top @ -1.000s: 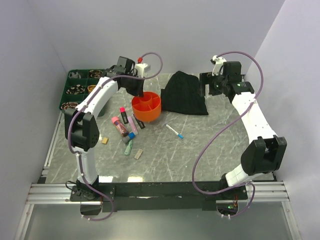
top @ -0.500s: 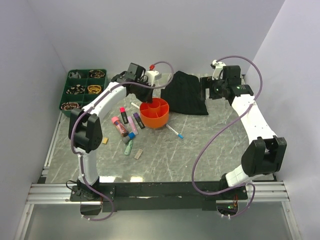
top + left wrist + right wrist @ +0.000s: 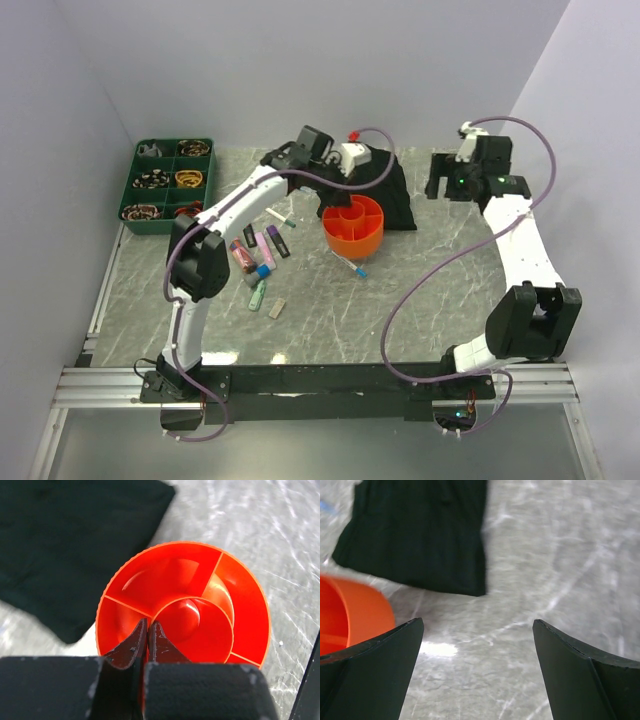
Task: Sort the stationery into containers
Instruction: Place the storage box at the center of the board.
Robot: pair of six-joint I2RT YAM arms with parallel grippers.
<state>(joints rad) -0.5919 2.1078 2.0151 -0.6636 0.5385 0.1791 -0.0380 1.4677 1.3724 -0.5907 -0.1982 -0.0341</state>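
Observation:
The round orange tub (image 3: 356,228) with inner dividers is held in the air over mid-table, in front of the black fabric. My left gripper (image 3: 331,210) is shut on the tub's divider wall at its left side; the left wrist view shows the fingertips (image 3: 136,639) pinched on that wall, and the tub (image 3: 240,605) is empty. My right gripper (image 3: 437,186) is open and empty at the back right, over bare table (image 3: 477,630). Short markers (image 3: 262,243), a white pen (image 3: 280,215) and a tan eraser (image 3: 278,307) lie left of the tub. A blue-capped pen (image 3: 350,266) lies at its front. The dark green tray (image 3: 168,180) is at the far left.
The black fabric heap (image 3: 380,178) lies just behind the tub and shows in both wrist views (image 3: 65,545) (image 3: 420,535). The tray's compartments hold coiled rubber bands. The tub's edge shows at the left of the right wrist view (image 3: 350,610). Walls close the back and sides.
My left gripper has carried the orange tub to the right, away from the markers and toward the fabric's front. My right gripper has moved right.

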